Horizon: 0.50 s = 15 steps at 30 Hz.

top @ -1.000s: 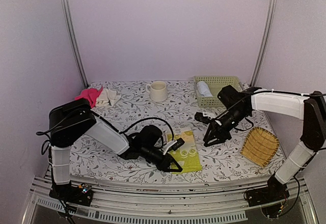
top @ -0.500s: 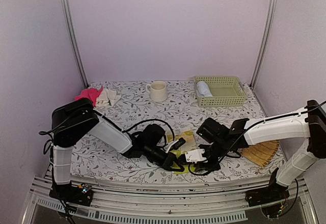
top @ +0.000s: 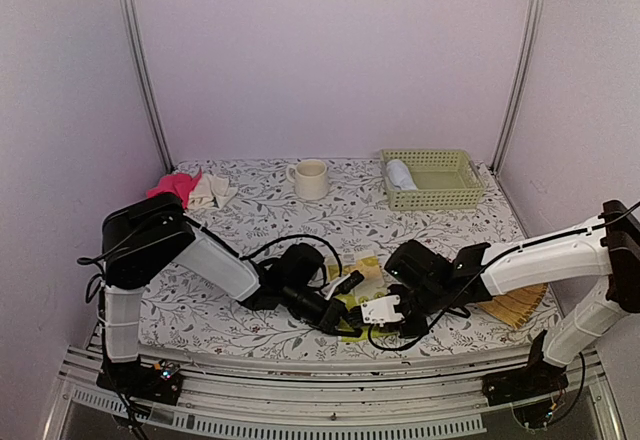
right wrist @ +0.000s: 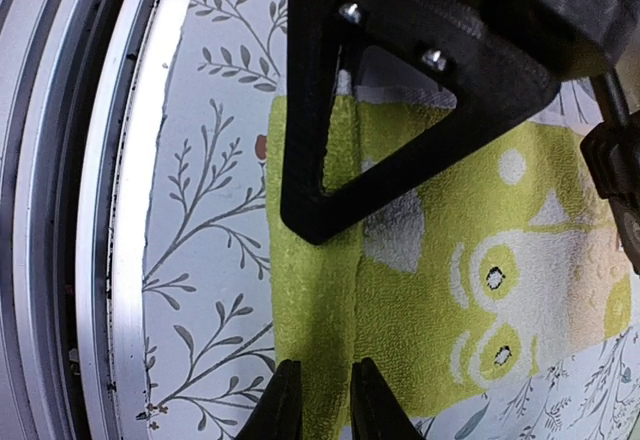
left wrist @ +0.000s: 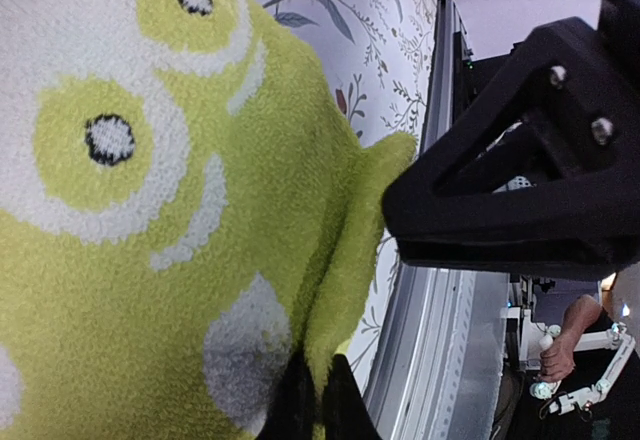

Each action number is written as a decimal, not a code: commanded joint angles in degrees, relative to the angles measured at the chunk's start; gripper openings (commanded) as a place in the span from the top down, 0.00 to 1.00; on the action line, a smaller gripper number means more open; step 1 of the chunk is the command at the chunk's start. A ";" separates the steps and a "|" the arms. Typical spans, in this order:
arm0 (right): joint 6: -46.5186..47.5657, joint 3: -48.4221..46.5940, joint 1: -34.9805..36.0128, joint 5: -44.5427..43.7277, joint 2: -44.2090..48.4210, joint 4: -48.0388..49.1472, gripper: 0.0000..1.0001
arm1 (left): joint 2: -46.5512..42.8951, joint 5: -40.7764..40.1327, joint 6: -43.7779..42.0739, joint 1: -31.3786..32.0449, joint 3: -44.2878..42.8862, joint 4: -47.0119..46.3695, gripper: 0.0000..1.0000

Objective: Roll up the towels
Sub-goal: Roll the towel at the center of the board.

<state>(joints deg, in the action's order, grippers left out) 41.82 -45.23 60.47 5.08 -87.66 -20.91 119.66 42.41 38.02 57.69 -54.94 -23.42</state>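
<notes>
My left end effector [left wrist: 312, 400] is closed on the yellow-green towel [left wrist: 150, 260], its fingertips pinching a raised fold at the near edge, with the rest of the cloth spread out ahead of it on the table [right wrist: 200, 210]. Just to its right, almost touching it, is my right end effector [right wrist: 320, 405]. Its jaws stand narrow around a ridge of the same towel, right at the hem, and I judge that a mere straddle rather than a grip. Beyond those fingertips the towel runs on flat, patterned side up.

The towel is thin looped terry, so I expect it to be light, limp and a little grabby against the printed table cover. It will sag and bunch wherever it is not held, and a pinch taken in the middle would only drag up a peak. The hem is the place to hold it, one end effector toward each corner. As it is, both sit close together, so the outer corners may lag and the roll may come out as a cone. The pile should not slip in the fingers.
</notes>
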 commanded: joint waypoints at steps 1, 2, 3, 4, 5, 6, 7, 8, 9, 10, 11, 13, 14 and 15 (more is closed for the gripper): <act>0.41 0.81 0.66 1.48 1.86 0.69 0.78 | 4.05 -1.79 0.57 0.20 2.21 5.41 1.00; 0.37 0.84 0.70 1.57 1.15 0.76 0.78 | 4.11 -1.68 0.68 0.20 2.28 5.06 1.00; 0.32 0.85 0.70 1.46 0.21 0.78 0.77 | 4.17 -1.72 0.80 0.17 2.29 4.89 1.00; 0.22 0.80 0.67 1.46 -0.43 0.70 0.77 | 4.09 -1.72 1.01 0.21 2.38 4.70 1.00; 0.20 0.77 0.72 1.53 -0.91 0.69 0.77 | 4.05 -1.72 1.15 0.19 2.44 4.46 1.00; 0.15 0.78 0.79 1.75 -1.03 0.76 0.77 | 4.01 -1.76 1.27 0.20 2.61 4.28 1.00; 0.11 0.76 0.82 1.94 -0.93 0.86 0.78 | 3.94 -1.81 1.27 0.18 2.70 4.28 1.00; 0.04 0.68 0.95 2.13 -0.67 0.87 0.78 | 3.92 -1.80 1.30 0.18 2.79 4.26 1.00; 0.02 0.60 0.99 2.34 -0.41 0.87 0.78 | 3.92 -1.81 1.28 0.22 2.89 4.26 1.00; 0.01 0.63 1.05 2.46 -0.33 0.99 0.78 | 3.92 -1.81 1.27 0.18 3.00 4.30 1.00; 0.01 0.63 1.04 2.35 -0.58 0.96 0.78 | 3.92 -1.80 1.28 0.15 3.04 4.20 1.00; -0.08 0.53 1.03 1.88 -1.55 0.80 0.77 | 3.91 -1.81 1.28 0.21 3.08 4.17 1.00; -0.22 0.56 1.01 1.84 -2.01 0.76 0.77 | 3.92 -1.87 1.35 0.23 3.08 4.11 1.00; -0.24 0.51 1.05 2.00 -2.42 0.63 0.76 | 3.87 -1.85 1.40 0.23 3.08 4.12 1.00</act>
<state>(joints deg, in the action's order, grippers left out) 41.98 -45.21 61.01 6.48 -88.38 -20.36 119.68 42.39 39.24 57.69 -54.39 -24.86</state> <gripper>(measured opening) 0.228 0.028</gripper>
